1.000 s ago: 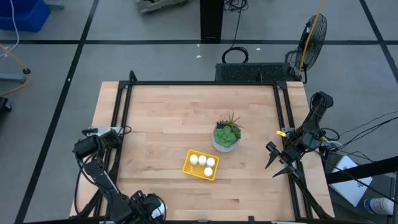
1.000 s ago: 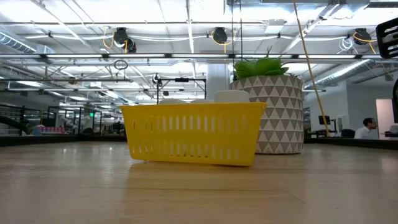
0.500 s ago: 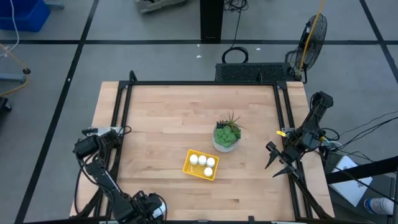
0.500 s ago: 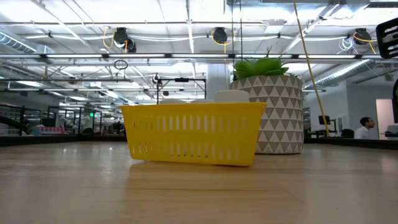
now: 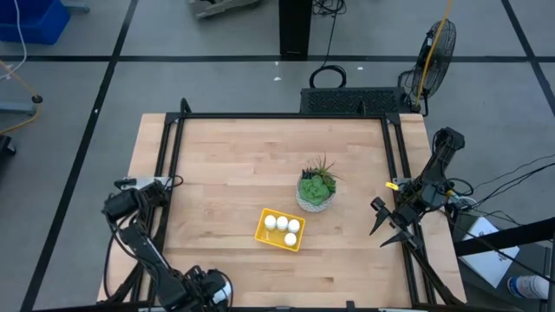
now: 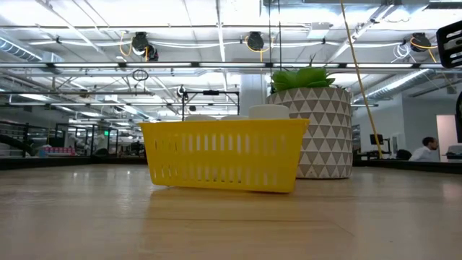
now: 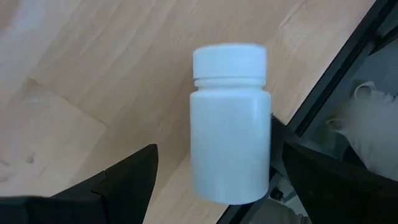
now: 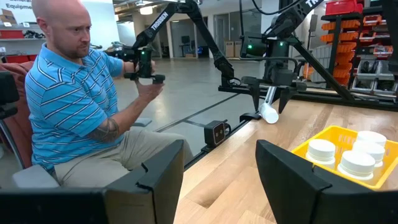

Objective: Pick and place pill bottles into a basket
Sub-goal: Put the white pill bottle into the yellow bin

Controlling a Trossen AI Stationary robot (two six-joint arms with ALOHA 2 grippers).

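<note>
One white pill bottle [image 7: 230,124] lies on its side on the wood near the table's near left corner, cap toward the table's middle. My left gripper [image 7: 214,146] points down over it, open, one finger on each side; in the right wrist view the gripper [image 8: 268,99] stands over the bottle [image 8: 269,114]. The yellow basket [image 5: 261,231] sits near the table's middle and holds several white pill bottles [image 5: 282,224], standing upright [image 8: 357,155]. My right gripper [image 5: 381,227] waits open at the table's right edge, nothing between its fingers. My left gripper's fingers come from above and straddle the lying bottle. One finger [image 7: 311,168] stands right beside the bottle's side wall [image 7: 264,134]; whether it touches I cannot tell. The other finger is clear of the bottle.
A patterned pot with a green plant [image 5: 316,191] stands just behind the basket toward the far right. The table's black frame rail [image 7: 348,68] runs close beside the lying bottle. A person [image 8: 81,106] sits beyond the table's near edge, holding a hand controller.
</note>
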